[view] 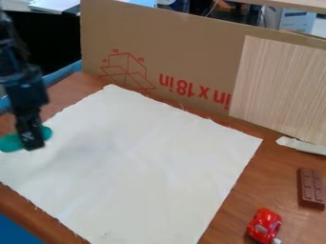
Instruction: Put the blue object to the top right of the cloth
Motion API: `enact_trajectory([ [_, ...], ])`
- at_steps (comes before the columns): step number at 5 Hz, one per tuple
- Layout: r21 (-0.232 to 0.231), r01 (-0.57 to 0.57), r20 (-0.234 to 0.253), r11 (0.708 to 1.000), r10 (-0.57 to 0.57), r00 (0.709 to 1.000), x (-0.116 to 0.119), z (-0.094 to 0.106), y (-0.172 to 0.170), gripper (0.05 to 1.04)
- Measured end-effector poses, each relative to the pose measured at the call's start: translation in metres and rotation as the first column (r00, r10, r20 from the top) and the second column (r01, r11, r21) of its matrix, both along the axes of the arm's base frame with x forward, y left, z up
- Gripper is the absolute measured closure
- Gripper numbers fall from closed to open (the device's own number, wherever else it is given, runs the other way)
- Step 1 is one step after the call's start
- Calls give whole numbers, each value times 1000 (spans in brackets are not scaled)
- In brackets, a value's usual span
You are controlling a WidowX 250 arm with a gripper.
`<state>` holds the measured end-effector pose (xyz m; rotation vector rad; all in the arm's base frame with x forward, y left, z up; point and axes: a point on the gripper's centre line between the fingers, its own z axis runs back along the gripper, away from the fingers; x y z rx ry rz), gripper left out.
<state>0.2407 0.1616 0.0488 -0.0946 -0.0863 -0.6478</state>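
Observation:
At the left edge of the camera view, the black gripper point(32, 142) is low over the left corner of the white cloth point(140, 152). Its fingers are shut on a blue-green, rounded, elongated object point(11, 143). One end of this object sticks out to the left of the fingers and a shorter end to the right; its middle is hidden behind them. Whether the object touches the cloth, I cannot tell.
Right of the cloth, a red toy car point(264, 225) and a brown chocolate-bar-like block point(310, 188) lie on the wooden table point(245, 198). A cardboard panel point(185, 52) and a light wood-grain board point(283, 86) stand along the back.

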Motion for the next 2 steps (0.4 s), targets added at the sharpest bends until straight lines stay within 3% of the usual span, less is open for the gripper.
enact_trajectory([
  [1, -85, -58, -14, 995, 57, 998, 10, -8, -40, 634],
  [2, -81, -90, -9, 993, 89, 996, 20, -16, -67, 634],
])
